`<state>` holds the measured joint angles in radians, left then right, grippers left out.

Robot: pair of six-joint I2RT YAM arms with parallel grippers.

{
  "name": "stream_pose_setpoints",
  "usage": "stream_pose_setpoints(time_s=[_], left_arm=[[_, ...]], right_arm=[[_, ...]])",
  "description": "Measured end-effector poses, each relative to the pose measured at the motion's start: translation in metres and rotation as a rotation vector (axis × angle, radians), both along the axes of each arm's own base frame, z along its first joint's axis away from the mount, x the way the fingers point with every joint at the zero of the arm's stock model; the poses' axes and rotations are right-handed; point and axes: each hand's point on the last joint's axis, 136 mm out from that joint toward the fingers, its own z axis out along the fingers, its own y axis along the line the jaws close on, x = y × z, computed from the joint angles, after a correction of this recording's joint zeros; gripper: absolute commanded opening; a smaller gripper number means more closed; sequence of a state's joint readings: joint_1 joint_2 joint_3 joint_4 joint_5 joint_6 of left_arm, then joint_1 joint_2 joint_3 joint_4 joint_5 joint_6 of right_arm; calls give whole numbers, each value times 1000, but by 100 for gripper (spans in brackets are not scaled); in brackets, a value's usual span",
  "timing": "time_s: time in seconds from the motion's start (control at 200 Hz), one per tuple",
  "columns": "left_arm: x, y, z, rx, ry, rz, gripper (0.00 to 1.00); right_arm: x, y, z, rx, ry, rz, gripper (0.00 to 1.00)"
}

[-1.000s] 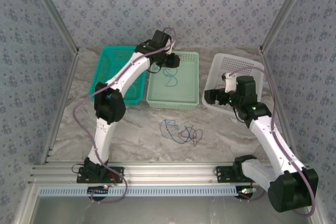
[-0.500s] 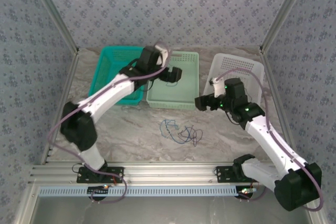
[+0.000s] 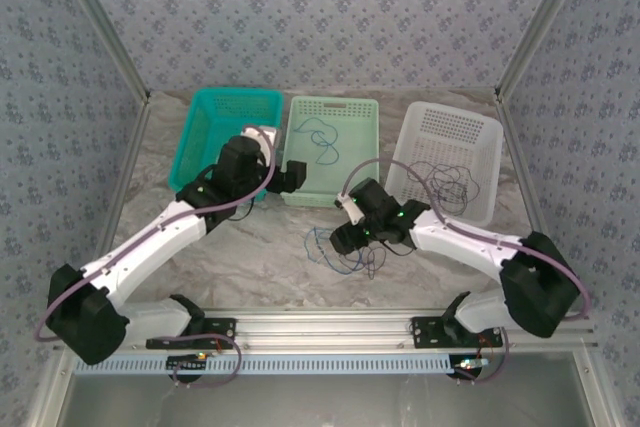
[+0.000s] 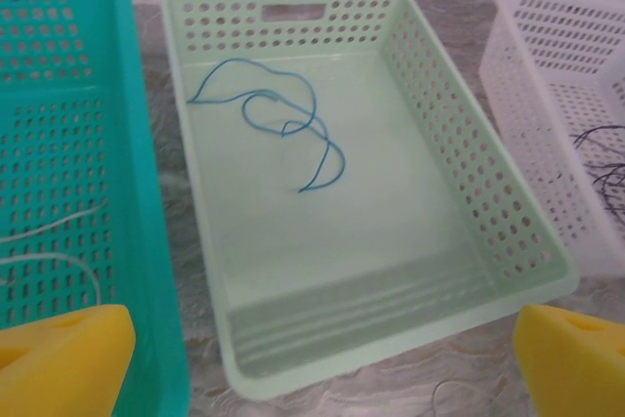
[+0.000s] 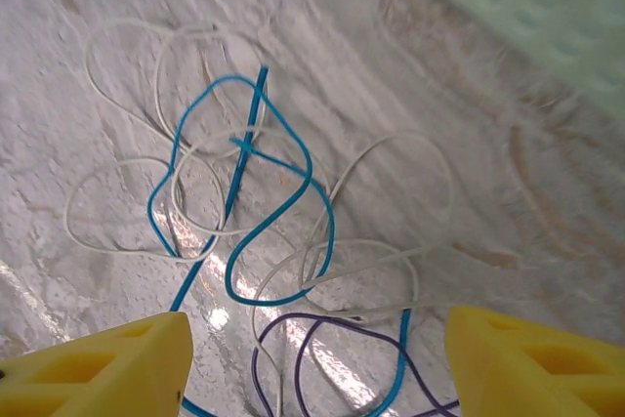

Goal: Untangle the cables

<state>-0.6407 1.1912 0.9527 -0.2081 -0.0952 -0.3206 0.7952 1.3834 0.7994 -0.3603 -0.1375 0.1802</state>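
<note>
Both arms have swung off the baskets: the left gripper (image 3: 291, 176) now hangs by the pale green basket (image 3: 331, 102)'s near rim, and the right gripper (image 3: 343, 237) hangs over the tangle (image 5: 259, 212) on the table (image 3: 250, 247). Both jaws gape wide, holding nothing. A blue cable (image 4: 278, 124) lies in the green basket, dark cables (image 3: 447, 183) in the white basket (image 3: 450, 127), and a whitish cable (image 4: 54, 255) in the teal basket (image 3: 215, 117). Blue, cream and purple loops stay knotted, so roughly half looks undone.

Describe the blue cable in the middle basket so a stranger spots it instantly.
At the far side of the marbled table, a pale green plastic basket stands between a teal basket and a white basket. On its floor lies one thin blue cable, loosely curled. The other blue cable lies on the table, tangled with whitish cables and purple cables.
</note>
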Motion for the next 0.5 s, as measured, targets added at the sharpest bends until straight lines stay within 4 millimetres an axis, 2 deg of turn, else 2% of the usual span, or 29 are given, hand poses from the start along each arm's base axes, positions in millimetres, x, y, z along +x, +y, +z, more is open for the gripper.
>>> stream_pose_setpoints(time_s=[0.13,0.315,0.5], left_arm=[[-5,10,-1,-2,-7,32,100],[-7,18,3,-11,-25,63,99],[-7,24,-6,0,-11,90,99]], right_arm=[[-1,10,-8,-16,18,13,62],[7,20,-2,-8,-6,16,58],[8,24,-3,-21,-15,23,46]])
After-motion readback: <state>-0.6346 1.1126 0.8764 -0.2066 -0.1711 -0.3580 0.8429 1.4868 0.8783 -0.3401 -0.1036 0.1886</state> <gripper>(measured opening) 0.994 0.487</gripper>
